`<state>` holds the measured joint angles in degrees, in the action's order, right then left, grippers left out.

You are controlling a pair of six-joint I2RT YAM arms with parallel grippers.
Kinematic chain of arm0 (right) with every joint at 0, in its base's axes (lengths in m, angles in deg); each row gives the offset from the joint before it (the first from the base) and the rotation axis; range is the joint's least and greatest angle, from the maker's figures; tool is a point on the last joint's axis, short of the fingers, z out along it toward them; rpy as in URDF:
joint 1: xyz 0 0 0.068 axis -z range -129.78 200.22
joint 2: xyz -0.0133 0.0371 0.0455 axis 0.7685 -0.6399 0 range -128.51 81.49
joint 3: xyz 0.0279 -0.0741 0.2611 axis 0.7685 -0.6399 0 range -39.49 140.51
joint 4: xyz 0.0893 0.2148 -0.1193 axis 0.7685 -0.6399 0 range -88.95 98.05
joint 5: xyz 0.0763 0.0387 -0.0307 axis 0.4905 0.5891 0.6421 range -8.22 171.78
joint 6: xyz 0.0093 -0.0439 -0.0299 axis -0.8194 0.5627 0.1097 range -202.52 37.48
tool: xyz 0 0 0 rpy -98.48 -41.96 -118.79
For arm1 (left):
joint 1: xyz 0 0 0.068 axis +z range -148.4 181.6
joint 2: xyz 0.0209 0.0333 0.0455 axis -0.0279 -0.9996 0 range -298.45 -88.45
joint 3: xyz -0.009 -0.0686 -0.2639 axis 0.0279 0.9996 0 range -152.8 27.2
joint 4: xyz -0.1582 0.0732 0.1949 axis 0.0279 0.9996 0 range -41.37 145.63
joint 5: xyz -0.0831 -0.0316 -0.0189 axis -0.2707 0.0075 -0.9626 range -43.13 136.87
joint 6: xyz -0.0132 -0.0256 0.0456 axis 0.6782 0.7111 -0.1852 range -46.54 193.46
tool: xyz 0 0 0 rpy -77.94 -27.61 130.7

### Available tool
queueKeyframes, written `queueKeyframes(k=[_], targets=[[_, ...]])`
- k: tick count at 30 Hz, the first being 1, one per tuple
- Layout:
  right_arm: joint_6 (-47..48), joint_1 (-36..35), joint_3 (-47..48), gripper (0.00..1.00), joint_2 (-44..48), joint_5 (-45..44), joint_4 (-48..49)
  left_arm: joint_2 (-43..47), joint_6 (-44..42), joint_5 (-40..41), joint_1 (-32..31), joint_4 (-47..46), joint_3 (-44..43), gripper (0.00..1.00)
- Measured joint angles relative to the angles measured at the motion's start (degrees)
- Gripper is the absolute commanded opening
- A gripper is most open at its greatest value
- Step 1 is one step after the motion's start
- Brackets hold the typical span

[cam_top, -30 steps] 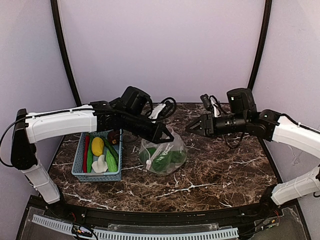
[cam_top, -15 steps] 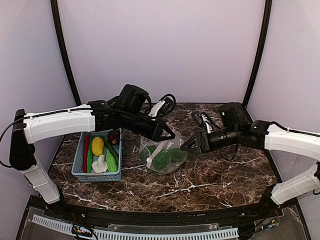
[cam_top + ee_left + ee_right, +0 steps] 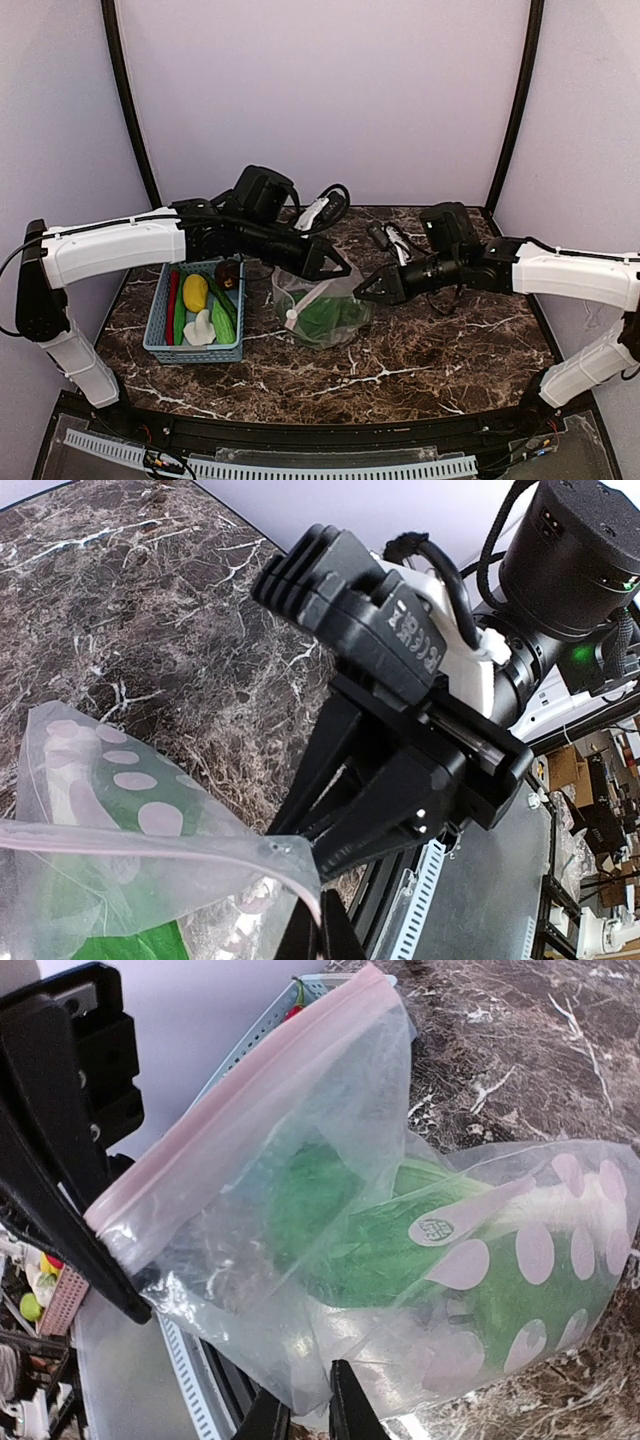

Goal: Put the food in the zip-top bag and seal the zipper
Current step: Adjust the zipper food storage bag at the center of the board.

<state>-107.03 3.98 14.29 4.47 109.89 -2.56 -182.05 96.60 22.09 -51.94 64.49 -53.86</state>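
Both arms inward, left fingers (image 3: 343, 270), right fingers (image 3: 362, 293) pinching zip-top bag (image 3: 325, 315)

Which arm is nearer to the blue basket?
Left. The left arm passes close behind the basket, its left claw pinching the bag; the right claw is also pinching the bag, farther away.
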Motion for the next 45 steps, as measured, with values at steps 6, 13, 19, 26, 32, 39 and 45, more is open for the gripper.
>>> queueKeyframes(k=[6,13,19,26,32,39,45], targets=[[0.55,-0.48,0.07,0.00,0.33,-1.53,1.53,1.77,0.15,0.87,0.00,0.09,1.09,0.42],[-0.02,-0.50,-1.22,0.00,1.77,-4.22,1.70,9.01,2.45,8.57,-0.04,1.88,4.74,0.82],[-0.28,-0.50,-2.45,0.00,2.27,-4.24,1.95,17.66,7.28,15.12,1.75,3.65,12.55,0.87],[-0.92,-0.50,-2.93,0.00,2.64,-4.37,2.38,19.58,13.88,16.11,6.45,3.96,23.52,0.84],[-1.09,-0.50,-3.04,0.00,2.78,-4.39,2.56,18.23,16.24,14.91,6.45,2.12,25.38,0.71],[-1.18,-0.50,-3.08,0.00,3.58,-4.50,2.60,15.26,17.03,14.10,6.69,-0.48,25.40,0.58],[-1.31,-0.50,-3.37,0.00,3.91,-4.61,2.71,14.10,17.62,13.68,7.04,-3.06,25.40,0.35]])
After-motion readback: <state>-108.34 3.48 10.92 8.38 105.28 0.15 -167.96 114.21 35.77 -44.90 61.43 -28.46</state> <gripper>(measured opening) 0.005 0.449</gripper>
